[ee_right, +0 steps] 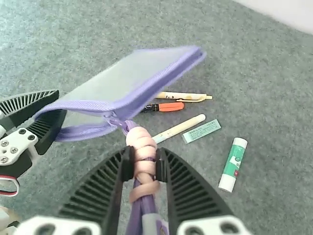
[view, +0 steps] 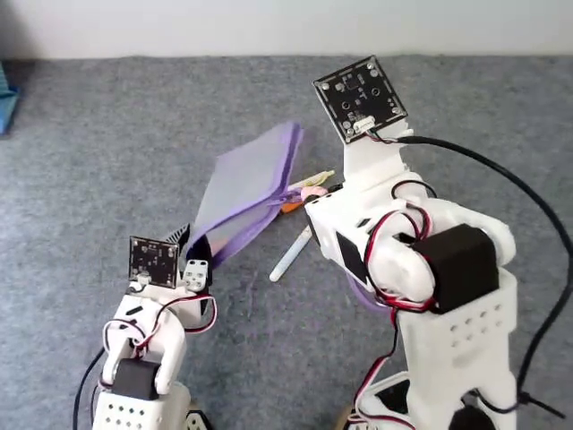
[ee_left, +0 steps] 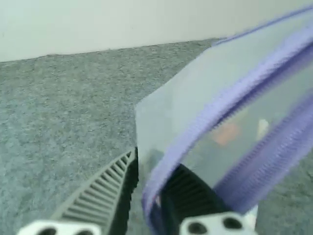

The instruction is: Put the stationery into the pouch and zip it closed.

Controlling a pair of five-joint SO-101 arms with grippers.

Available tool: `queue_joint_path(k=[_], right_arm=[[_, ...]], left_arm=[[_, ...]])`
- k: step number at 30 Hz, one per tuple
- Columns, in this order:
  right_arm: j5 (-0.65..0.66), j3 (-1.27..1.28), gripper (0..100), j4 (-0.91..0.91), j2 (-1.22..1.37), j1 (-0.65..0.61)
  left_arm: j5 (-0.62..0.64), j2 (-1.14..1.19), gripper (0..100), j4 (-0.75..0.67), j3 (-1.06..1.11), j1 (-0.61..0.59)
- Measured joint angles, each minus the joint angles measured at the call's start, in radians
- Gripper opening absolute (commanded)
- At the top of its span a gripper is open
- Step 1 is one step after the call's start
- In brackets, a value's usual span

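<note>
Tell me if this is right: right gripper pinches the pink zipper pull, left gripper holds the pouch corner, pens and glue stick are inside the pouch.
Wrong on one point: the pens and glue stick lie on the table outside the pouch, as the right wrist view shows. The rest stands.

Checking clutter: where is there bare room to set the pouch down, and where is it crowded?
Bare mat lies between the pouch and the back wall on the left arm's side, and beyond the right arm toward the far corner. Crowded beside the pouch: yellow pen, orange marker, white pen, green packet, glue stick.
</note>
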Motion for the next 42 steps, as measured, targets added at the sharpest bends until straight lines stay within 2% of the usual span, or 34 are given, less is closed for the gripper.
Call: queue_joint_path(k=[5, 9, 12, 15, 17, 22, 28, 32, 37, 42], right_arm=[[0.000, 0.000, 0.8, 0.000, 0.000, 0.000], [0.000, 0.000, 2.5, -0.014, 0.000, 0.000], [-0.018, 0.000, 11.9, -0.015, 0.000, 0.000], [-0.095, 0.000, 24.1, 0.002, 0.000, 0.000], [-0.135, 0.000, 28.4, 0.002, -0.012, 0.006], [-0.164, -0.002, 25.1, 0.002, -0.080, 0.040], [-0.166, 0.008, 17.9, 0.002, -0.089, 0.212], [-0.166, 0.121, 16.1, 0.002, -0.046, 0.295], [-0.196, 0.236, 14.8, 0.002, 0.055, 0.354], [-0.232, 0.238, 14.8, 0.002, 0.117, 0.371]], left_arm=[[-0.044, 0.009, 1, 0.005, -0.009, 0.000], [-0.072, 0.011, 1, 0.121, -0.114, -0.009], [-0.078, 0.011, 1, 0.258, -0.222, -0.043], [-0.080, 0.011, 1, 0.376, -0.322, -0.095], [-0.100, 0.011, 1, 0.436, -0.371, -0.137], [-0.133, 0.011, 1, 0.537, -0.477, -0.192], [-0.133, 0.006, 1, 0.669, -0.615, -0.198], [-0.130, 0.003, 1, 0.746, -0.689, -0.198], [-0.072, 0.006, 1, 0.799, -0.766, -0.201], [0.034, 0.155, 1, 0.865, -0.896, -0.201]])
